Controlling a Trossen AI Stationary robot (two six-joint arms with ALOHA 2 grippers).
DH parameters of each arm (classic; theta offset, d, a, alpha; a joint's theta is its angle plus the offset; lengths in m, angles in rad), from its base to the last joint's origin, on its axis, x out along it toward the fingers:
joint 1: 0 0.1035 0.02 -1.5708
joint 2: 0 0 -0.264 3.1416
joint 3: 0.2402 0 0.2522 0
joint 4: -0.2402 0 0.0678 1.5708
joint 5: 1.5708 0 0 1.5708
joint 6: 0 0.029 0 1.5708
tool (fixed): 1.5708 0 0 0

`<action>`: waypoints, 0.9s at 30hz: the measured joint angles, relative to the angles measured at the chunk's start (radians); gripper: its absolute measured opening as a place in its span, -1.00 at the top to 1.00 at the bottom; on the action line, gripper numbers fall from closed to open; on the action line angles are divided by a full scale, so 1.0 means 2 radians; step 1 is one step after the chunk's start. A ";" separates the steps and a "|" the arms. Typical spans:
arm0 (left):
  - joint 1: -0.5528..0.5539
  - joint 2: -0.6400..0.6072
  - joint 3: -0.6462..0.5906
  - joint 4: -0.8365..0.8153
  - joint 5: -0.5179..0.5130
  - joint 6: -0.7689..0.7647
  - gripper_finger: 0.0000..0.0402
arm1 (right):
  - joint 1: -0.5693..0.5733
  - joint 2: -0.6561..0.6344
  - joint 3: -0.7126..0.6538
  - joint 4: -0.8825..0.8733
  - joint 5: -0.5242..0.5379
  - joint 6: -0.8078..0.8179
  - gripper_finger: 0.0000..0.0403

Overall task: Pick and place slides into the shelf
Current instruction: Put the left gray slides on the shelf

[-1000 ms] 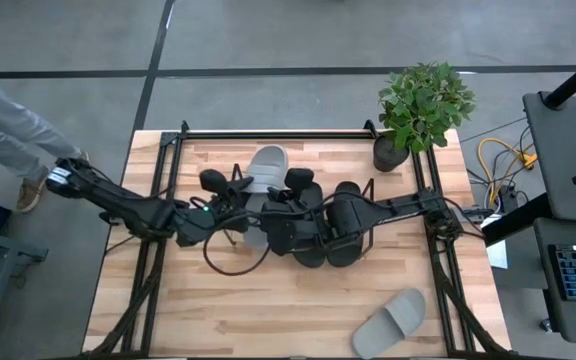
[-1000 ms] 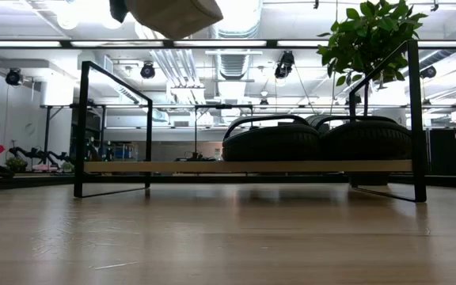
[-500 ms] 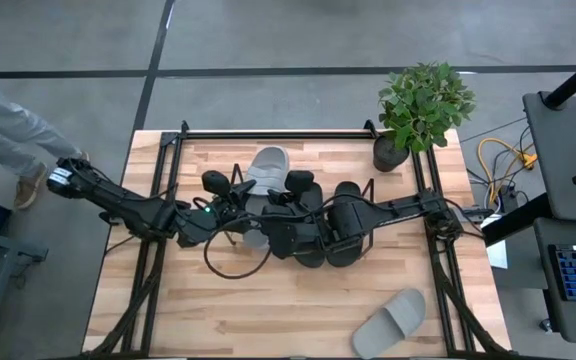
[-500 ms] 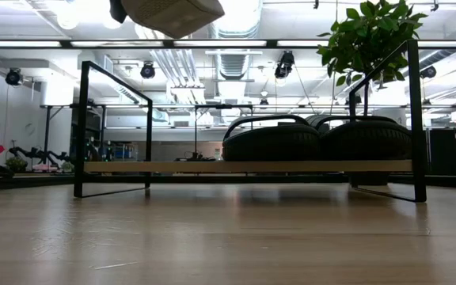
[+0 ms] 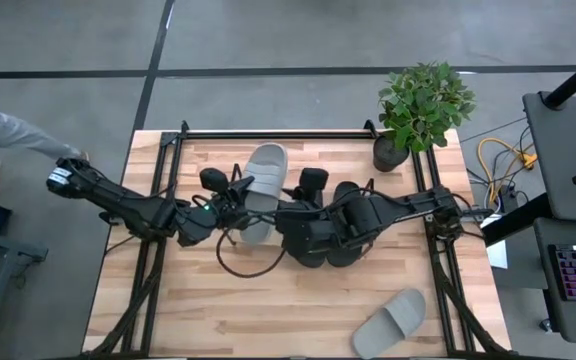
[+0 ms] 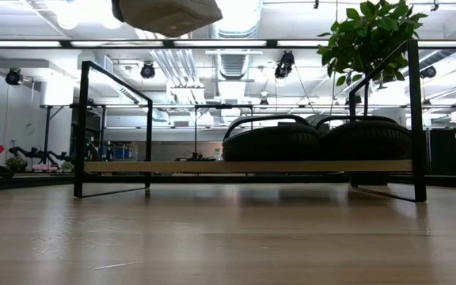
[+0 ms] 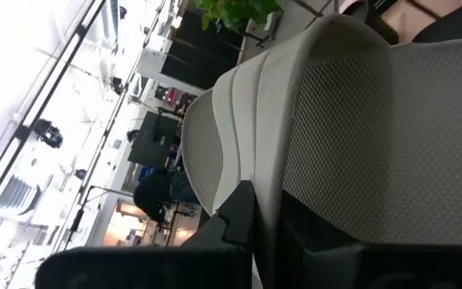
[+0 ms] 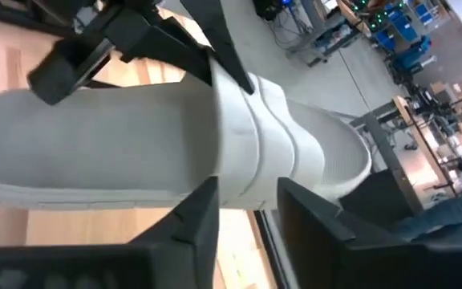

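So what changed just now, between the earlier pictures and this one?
A handover. The left gripper closed on the grey slide, and the right gripper opened and let go, its arm drawing back a little to the right. The slide stayed up in the air above the shelf. Unchanged: the two black slides on the shelf and the other grey slide on the table.

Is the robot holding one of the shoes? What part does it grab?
Yes. The left gripper is shut on the grey slide, pinching its strap edge, up in the air.
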 joint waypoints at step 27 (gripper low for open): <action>0.001 0.114 -0.004 -0.085 -0.003 -0.150 1.00 | 0.023 -0.045 -0.018 -0.185 0.023 0.227 0.41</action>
